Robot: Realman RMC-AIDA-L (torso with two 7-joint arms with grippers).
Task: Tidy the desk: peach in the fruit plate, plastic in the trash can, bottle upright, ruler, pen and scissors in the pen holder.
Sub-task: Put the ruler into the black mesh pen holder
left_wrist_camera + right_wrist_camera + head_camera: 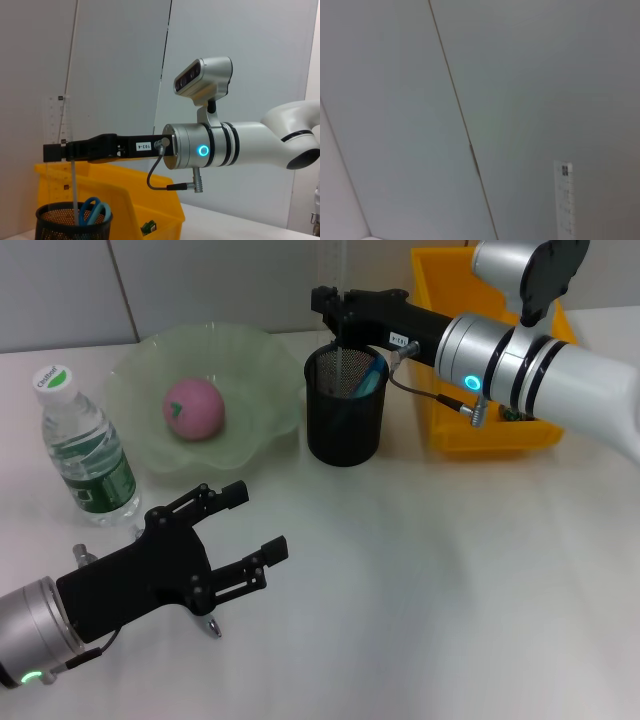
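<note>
My right gripper [328,312] hovers over the pen holder [345,425], a black mesh cup, and is shut on the clear ruler [61,125]. The ruler stands upright with its lower end down inside the cup. The scissors [94,211], light blue, stick out of the cup. The pink peach [194,408] lies in the pale green fruit plate [258,370]. At the far left the bottle [86,452] stands upright. Low on the near left, my left gripper [264,517] is open with nothing in it. I cannot make out the pen.
The yellow trash can [480,435] stands right of the pen holder, under my right arm, with a small greenish scrap [146,227] inside. The white desk [450,590] stretches bare in front and to the right. A grey panelled wall is behind.
</note>
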